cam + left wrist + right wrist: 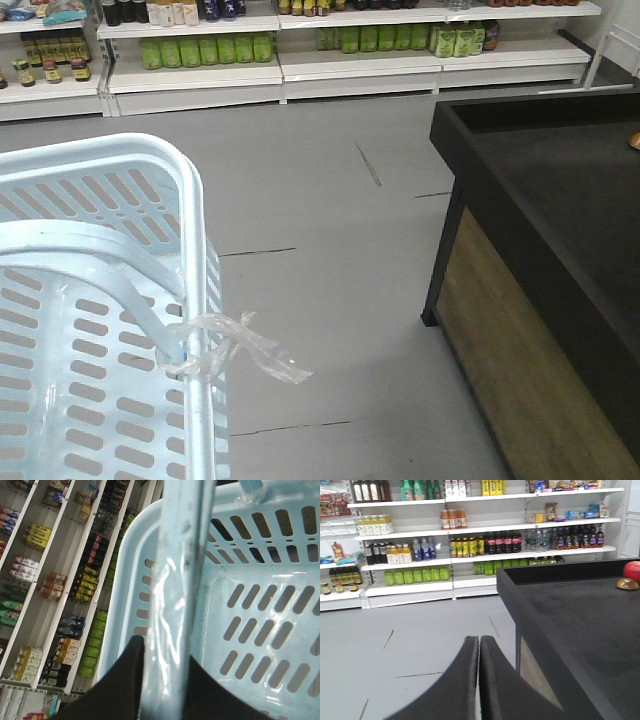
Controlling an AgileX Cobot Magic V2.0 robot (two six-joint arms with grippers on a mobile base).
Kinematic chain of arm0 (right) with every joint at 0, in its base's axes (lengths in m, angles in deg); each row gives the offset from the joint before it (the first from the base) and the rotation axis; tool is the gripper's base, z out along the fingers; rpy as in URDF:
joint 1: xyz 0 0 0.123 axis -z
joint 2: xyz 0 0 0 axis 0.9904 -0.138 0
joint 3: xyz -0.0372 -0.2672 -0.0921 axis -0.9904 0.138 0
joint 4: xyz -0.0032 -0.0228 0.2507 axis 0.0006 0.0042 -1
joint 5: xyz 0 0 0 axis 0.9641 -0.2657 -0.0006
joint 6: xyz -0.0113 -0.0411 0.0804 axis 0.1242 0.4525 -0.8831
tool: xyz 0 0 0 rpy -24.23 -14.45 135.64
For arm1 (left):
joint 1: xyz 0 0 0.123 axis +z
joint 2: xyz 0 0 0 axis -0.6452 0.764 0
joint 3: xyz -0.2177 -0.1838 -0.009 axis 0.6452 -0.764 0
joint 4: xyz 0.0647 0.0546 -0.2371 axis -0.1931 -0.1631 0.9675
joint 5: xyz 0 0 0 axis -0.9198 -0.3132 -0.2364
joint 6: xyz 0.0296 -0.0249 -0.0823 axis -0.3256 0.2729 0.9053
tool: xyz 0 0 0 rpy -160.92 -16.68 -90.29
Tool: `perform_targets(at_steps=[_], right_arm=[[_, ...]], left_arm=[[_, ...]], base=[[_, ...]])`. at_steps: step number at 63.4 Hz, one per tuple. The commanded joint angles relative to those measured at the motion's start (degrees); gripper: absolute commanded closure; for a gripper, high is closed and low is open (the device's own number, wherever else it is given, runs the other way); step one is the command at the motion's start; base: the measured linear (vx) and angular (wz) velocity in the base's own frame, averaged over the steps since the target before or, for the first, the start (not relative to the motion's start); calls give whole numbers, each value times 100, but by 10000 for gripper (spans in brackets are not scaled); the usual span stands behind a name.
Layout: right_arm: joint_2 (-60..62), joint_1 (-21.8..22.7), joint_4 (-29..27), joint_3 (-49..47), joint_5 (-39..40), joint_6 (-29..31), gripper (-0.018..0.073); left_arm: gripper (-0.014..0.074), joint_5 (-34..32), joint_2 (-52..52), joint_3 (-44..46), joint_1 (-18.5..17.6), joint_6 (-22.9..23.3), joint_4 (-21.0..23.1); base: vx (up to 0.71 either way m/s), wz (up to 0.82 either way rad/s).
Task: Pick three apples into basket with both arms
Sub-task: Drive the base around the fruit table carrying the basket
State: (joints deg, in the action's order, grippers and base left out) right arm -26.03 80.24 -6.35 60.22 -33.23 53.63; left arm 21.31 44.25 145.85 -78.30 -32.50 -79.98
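Your left hand [165,654] is gripping the pale blue slotted plastic basket [150,160]; right hand [479,647] idling closed, empty. Both hands are keeping still.

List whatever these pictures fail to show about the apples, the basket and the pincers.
- Apples: the right wrist view catches one red fruit, cut by the right edge; its kind is unclear and no others are visible.
- Basket: most of its inside lies beyond the front view's edges, and the handle hides part of it in the left wrist view.
- Left pincer: the handle covers its pad contact.
- Table: cut off on the right.
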Motion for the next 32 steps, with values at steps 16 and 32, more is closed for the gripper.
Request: perform_targets(at_steps=[16, 32], right_arm=[[61, -15, 34, 82, 455, 40, 568], [61, -15, 34, 82, 455, 40, 568]], left_arm=[[603, -562, 32, 193, -17, 97, -22], [603, -562, 33, 193, -17, 97, -22]], base=[[6, 17], [5, 12]])
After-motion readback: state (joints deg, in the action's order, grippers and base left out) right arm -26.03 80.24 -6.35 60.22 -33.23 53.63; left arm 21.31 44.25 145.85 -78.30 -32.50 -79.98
